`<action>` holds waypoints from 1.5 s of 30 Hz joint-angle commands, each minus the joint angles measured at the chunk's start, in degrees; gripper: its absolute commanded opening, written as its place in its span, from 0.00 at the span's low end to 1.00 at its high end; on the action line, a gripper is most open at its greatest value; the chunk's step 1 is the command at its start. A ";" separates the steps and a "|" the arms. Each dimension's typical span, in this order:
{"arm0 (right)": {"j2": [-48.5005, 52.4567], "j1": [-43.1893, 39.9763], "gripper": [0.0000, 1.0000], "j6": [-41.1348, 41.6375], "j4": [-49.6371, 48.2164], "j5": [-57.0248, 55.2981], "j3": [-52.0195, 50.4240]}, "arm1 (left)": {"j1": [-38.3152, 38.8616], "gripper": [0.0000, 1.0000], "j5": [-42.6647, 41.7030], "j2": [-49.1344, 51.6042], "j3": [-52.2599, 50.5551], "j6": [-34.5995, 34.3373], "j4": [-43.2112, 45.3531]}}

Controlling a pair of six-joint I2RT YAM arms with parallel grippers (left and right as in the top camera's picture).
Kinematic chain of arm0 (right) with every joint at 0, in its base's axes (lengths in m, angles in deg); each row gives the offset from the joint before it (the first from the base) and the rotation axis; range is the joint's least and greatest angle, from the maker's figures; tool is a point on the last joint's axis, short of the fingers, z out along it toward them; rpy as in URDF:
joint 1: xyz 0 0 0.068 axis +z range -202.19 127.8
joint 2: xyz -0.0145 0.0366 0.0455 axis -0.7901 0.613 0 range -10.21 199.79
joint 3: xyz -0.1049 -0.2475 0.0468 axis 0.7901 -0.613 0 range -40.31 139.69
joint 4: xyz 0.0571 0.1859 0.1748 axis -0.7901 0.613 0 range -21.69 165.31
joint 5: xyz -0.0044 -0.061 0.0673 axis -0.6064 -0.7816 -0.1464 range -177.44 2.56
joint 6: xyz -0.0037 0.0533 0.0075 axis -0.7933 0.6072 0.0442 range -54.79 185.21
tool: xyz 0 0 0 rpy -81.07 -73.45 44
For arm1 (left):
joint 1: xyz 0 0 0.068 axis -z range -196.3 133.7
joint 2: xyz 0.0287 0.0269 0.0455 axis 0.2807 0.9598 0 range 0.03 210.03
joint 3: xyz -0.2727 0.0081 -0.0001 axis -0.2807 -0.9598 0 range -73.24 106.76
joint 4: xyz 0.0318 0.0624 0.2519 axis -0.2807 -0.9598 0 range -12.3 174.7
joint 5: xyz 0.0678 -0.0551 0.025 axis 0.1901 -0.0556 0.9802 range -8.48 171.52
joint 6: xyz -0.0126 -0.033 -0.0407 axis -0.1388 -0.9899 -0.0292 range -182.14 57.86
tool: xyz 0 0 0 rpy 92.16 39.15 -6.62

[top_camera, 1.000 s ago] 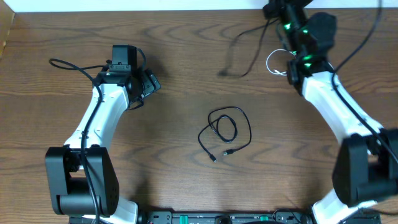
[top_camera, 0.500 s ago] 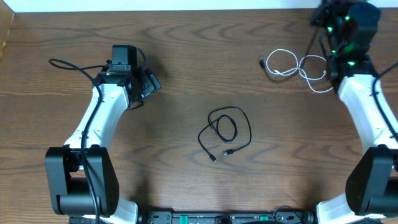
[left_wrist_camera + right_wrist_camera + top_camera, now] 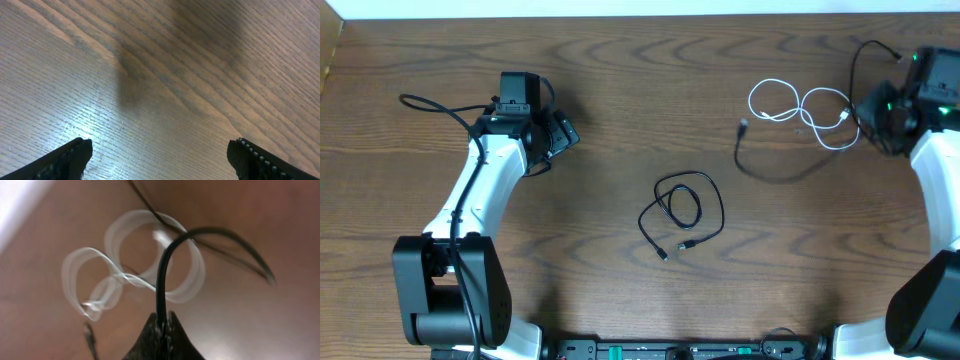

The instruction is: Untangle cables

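Right wrist view: had the right gripper (image 3: 163, 326) pinched fully shut on a thin black cable (image 3: 161, 275), rising straight from the fingertips and arcing over to the right. Just behind, blurred, showed a white cable (image 3: 125, 277) in overlapping loops on the desk (image 3: 240, 325). From overhead, found that gripper (image 3: 872, 118) near the right edge of the desk (image 3: 620, 70), with the held black cable (image 3: 790, 177) trailing left in a shallow sag below the white cable (image 3: 800, 105) and ending in a small plug just left of the loops. Could not tell whether black and white touched near the gripper. Farther out, at the desk's middle and well apart from the others, noted a second black cable (image 3: 685, 210), loosely coiled, both plug ends at its lower side. Across on the left, saw the left gripper (image 3: 563, 133) spread wide over bare wood, with nothing between its fingertips (image 3: 75, 156).
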 commanded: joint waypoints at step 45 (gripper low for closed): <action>3.06 17.86 0.38 -20.52 18.95 6.36 0.15 | 25.83 0.16 -16.09 0.72 0.11 8.13 -1.18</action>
